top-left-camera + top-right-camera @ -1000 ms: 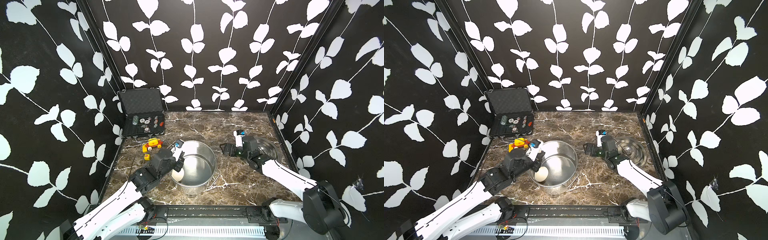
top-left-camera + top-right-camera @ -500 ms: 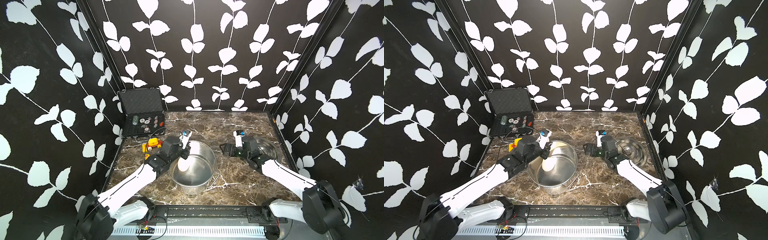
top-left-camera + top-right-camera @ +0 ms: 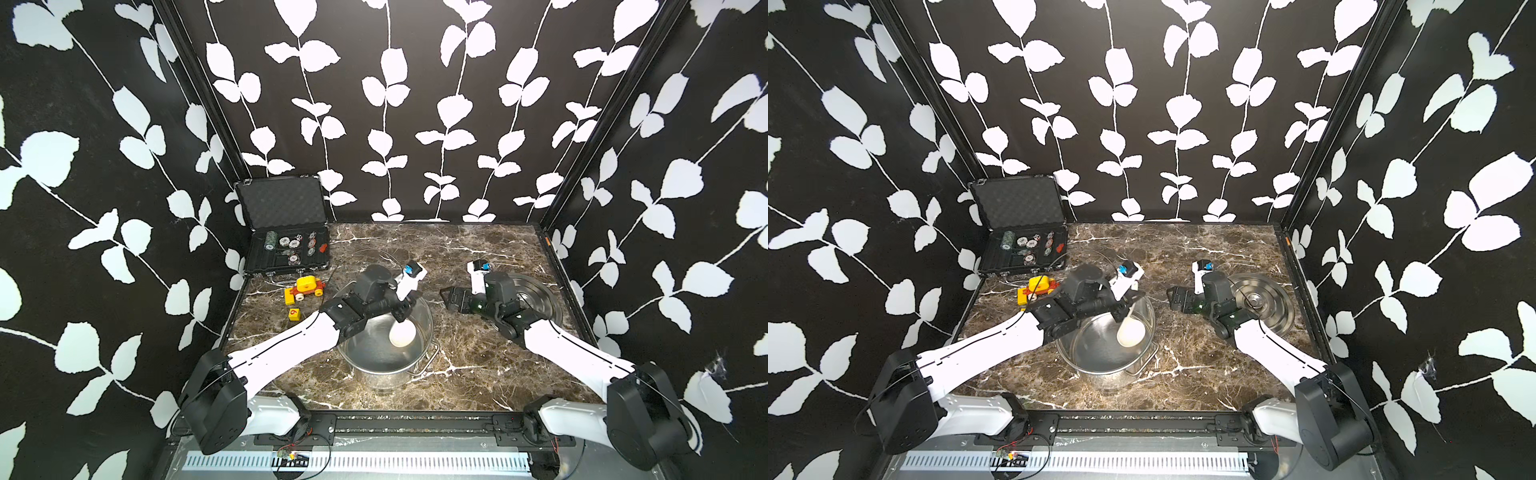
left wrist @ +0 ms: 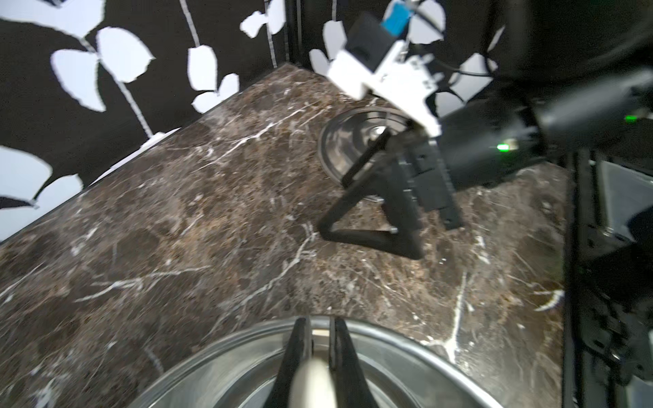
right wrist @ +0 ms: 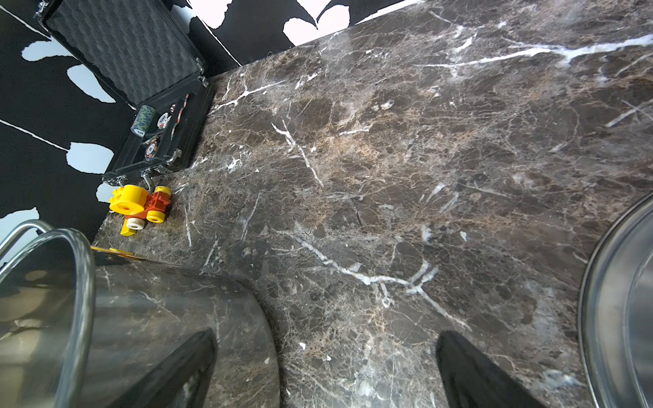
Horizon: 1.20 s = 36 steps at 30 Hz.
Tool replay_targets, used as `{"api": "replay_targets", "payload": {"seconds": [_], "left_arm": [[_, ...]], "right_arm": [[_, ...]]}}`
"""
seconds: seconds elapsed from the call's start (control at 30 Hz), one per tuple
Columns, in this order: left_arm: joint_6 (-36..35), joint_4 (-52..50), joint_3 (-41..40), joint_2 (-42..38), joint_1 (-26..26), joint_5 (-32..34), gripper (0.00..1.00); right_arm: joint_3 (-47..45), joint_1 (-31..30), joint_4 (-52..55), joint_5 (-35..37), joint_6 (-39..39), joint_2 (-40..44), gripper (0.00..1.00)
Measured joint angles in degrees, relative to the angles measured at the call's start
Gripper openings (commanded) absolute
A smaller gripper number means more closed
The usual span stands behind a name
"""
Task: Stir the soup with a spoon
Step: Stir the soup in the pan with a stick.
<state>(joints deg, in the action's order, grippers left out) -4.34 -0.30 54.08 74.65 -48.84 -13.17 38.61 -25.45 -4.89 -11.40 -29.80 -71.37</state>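
The left pincer point(image 3: 401, 311) is clamped on the slim handle of the spoon point(image 3: 402, 335). The spoon's long axis drops steeply from the jaws, so the round bowl hangs just beneath them inside the pot point(image 3: 383, 376), close to the wall facing the other arm; whether it touches the bottom I cannot tell. A stirring sweep probably turns on that near wall and should lead away from it, toward the pot's middle. Farther off, the right pincer point(image 3: 448, 297) stands jaws wide apart and empty over the worktop point(image 3: 469, 365) beside the pot, with the lid point(image 3: 540, 293) behind it.
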Motion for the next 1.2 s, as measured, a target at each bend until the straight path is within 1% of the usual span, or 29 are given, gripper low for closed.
{"api": "replay_targets", "payload": {"seconds": [0.1, 0.2, 0.37, 0.47, 0.63, 0.73, 0.93, 1.0, 1.2], "left_arm": [[-0.94, -1.62, 0.02, -0.39, -2.75, -1.46, 0.0], [-1.7, -4.07, -0.44, -2.01, -4.42, -2.56, 0.0], [-2.34, -8.07, -2.86, -8.04, -7.19, -2.84, 0.0], [-2.14, -10.05, -4.87, -11.63, -8.22, -2.4, 0.0], [-0.81, -13.68, -9.03, -17.75, -8.28, -0.66, 0.0], [0.39, -15.41, -11.43, -21.66, -8.28, 1.55, 0.0], [1.99, -18.82, -14.27, -29.57, -7.63, 10.95, 0.0], [2.69, -19.37, -14.82, -31.39, -6.29, 13.73, 0.0], [5.33, -19.76, -16.11, -35.39, 0.04, 20.57, 0.0]], "right_arm": [[0.0, 0.0, 0.0, 0.0, 0.0, 0.0, 0.99], [0.0, 0.0, -0.02, 0.0, 0.0, 0.0, 0.99], [0.0, 0.0, -0.7, -0.22, -0.24, -0.35, 0.99], [0.0, 0.0, -1.2, -0.55, -0.66, -1.25, 0.99], [0.0, 0.0, -1.33, -1.31, -0.83, -2.29, 0.99], [0.0, 0.0, -1.33, -1.33, -0.85, -2.51, 0.99], [0.0, 0.0, -1.73, -1.51, -0.92, -3.04, 0.99], [0.0, 0.0, -1.79, -1.57, -1.05, -3.5, 0.99], [0.0, 0.0, -1.79, -1.75, -1.09, -3.82, 0.99]]}}
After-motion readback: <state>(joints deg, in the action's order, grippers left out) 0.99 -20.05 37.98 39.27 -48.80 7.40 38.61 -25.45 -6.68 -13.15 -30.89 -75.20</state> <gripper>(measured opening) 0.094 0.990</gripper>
